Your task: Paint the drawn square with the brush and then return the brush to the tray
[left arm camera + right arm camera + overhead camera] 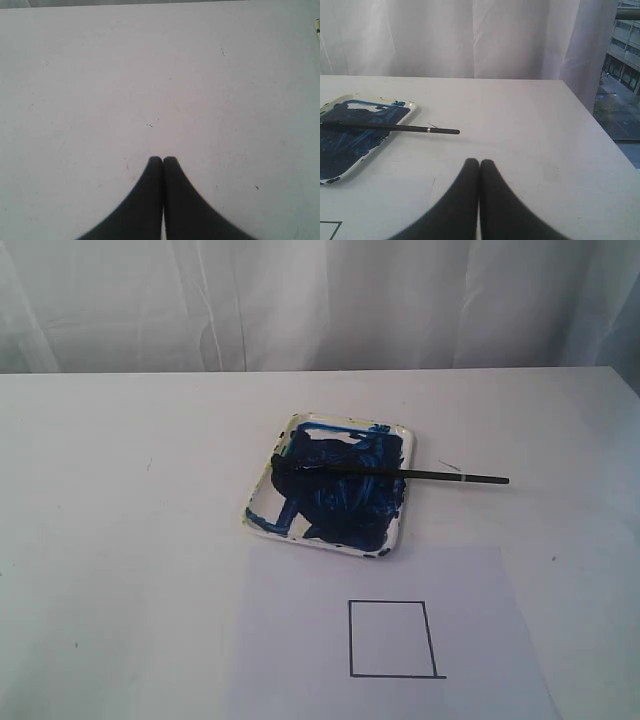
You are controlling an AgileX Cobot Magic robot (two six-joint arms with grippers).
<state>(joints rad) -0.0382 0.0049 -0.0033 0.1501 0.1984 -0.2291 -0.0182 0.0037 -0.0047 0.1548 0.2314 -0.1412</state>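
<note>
Presently, items as follows.

1. The brush (400, 473): lies across the tray (264, 506), long axis running left to right in the scene. Wet tip at the left over the paint. The handle, with its pale band, overhangs the tray's right rim and sticks out above the table (120, 540).
2. The tray: holds smeared dark blue paint and the brush's front half, nothing else visible.
3. The drawn square (392, 640): on the paper (480, 640), near side of the tray, inside blank white. Painting not yet begun.
4. Right gripper (479, 161): fingers pressed together, empty, above bare table. The brush handle's free end lies farther out and to the left of it, crosswise to the fingers.
5. Left gripper (163, 159): fingers together, empty, over bare table, brush not in its view.

Judgement: the right arm is the nearer. The pickup turns on opening its fingers across the overhanging handle.
</note>
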